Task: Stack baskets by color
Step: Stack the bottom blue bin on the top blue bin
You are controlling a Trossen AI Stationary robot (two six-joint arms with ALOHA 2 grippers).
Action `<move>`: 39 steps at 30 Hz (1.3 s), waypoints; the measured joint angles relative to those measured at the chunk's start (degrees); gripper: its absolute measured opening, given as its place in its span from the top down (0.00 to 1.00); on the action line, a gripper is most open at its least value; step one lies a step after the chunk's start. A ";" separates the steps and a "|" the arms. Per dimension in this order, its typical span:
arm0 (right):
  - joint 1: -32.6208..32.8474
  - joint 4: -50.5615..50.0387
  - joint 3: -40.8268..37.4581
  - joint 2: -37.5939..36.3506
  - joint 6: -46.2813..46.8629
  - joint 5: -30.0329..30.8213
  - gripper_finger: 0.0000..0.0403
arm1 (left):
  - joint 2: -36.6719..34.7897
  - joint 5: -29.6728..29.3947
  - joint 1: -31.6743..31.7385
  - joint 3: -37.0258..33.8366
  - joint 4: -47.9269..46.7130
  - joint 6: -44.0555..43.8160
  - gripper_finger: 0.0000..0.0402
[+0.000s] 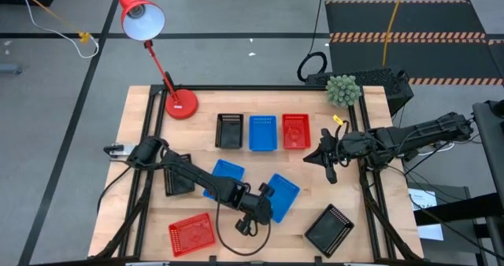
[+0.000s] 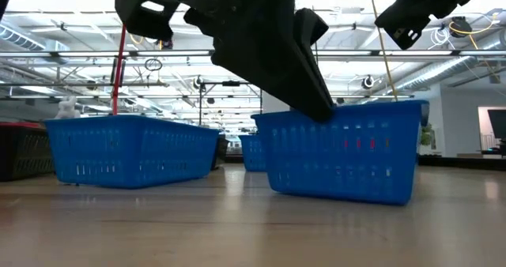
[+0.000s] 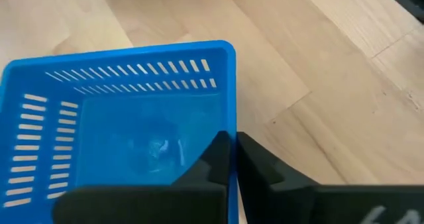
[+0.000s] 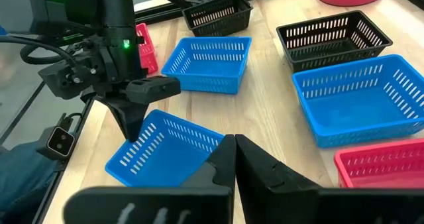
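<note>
A blue basket (image 2: pixel 344 152) sits close on the wooden tabletop (image 2: pixel 237 227), and the left gripper (image 2: pixel 320 109) comes down from above with its jaws closed on that basket's near rim. A second blue basket (image 2: pixel 130 150) stands apart to the side

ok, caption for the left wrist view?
Left gripper shut on the rim of a blue basket resting on the wooden table.

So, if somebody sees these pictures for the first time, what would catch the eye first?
Probably the left gripper near the table's front middle, shut on the wall of a blue basket. Next, the neat row at the back: a black basket, a second blue basket and a red basket side by side. The red desk lamp at the back left corner also stands out.
</note>
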 joint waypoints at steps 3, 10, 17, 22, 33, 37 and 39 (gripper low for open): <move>0.00 -0.02 0.00 0.02 0.00 0.00 1.00 | -1.26 -0.29 -0.56 -0.02 -0.09 -0.01 0.98; 0.00 -0.37 0.00 0.01 0.02 -0.02 1.00 | -4.98 -3.17 -1.70 -0.02 -2.29 -0.57 0.99; 0.00 -1.09 0.00 0.00 0.00 0.00 1.00 | -8.69 -5.68 -2.37 -0.02 -4.72 -2.06 0.99; 0.00 -1.44 0.00 0.02 0.02 0.00 1.00 | -7.56 -4.36 -2.73 0.00 -3.99 -3.47 0.99; 0.07 -1.62 -0.02 0.00 0.04 0.00 1.00 | -2.78 -3.49 -2.34 -0.04 -2.16 -5.25 0.86; 0.07 -1.66 -0.02 0.01 0.04 0.00 1.00 | -2.03 -3.48 -2.33 -0.04 -1.68 -5.30 0.79; 0.07 -1.66 -0.02 0.00 0.04 0.00 1.00 | -1.40 -3.49 -2.02 -0.02 -0.51 -5.61 0.75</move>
